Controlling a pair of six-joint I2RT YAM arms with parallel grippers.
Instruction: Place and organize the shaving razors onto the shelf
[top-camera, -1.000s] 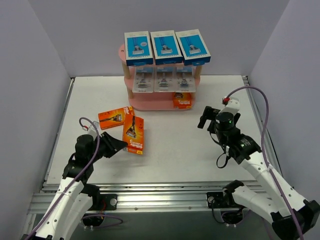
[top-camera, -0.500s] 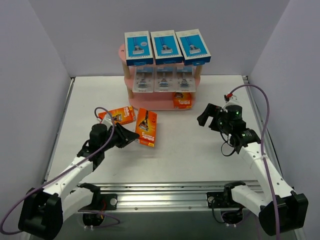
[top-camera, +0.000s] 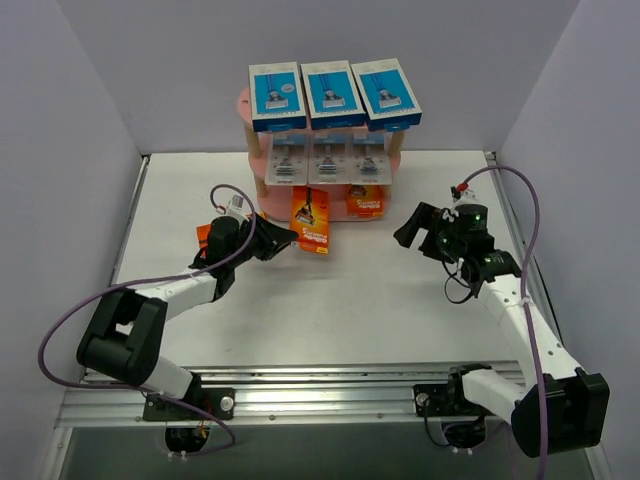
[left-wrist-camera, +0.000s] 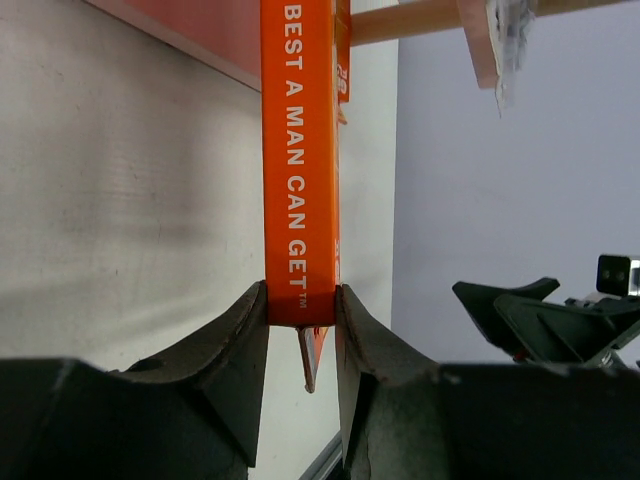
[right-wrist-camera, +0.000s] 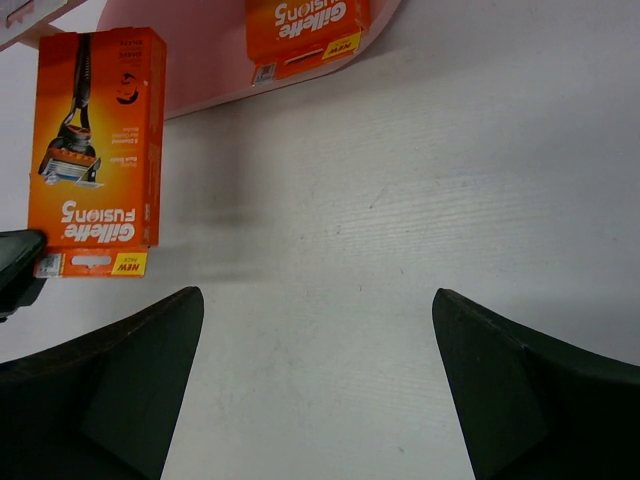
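Note:
The pink shelf (top-camera: 243, 108) stands at the back centre. Three blue-and-white razor boxes (top-camera: 332, 92) stand on its top tier, three clear blister packs (top-camera: 324, 160) on the middle tier, and one orange pack (top-camera: 365, 201) on the bottom board. My left gripper (top-camera: 284, 238) is shut on a second orange razor pack (top-camera: 311, 221) and holds it flat in front of the bottom tier; the left wrist view shows its edge (left-wrist-camera: 299, 180) clamped between the fingers (left-wrist-camera: 236, 350). A third orange pack (top-camera: 203, 235) lies mostly hidden behind my left arm. My right gripper (top-camera: 412, 228) is open and empty above bare table (right-wrist-camera: 330, 330).
Grey walls enclose the table on the left, back and right. A metal rail (top-camera: 320, 385) runs along the near edge between the arm bases. The shelf's bottom board (right-wrist-camera: 190, 90) and both orange packs show in the right wrist view.
My left gripper has carried the orange pack from the table's left-middle up and right to the front of the shelf's bottom tier. My right arm has lowered its gripper slightly and turned it.

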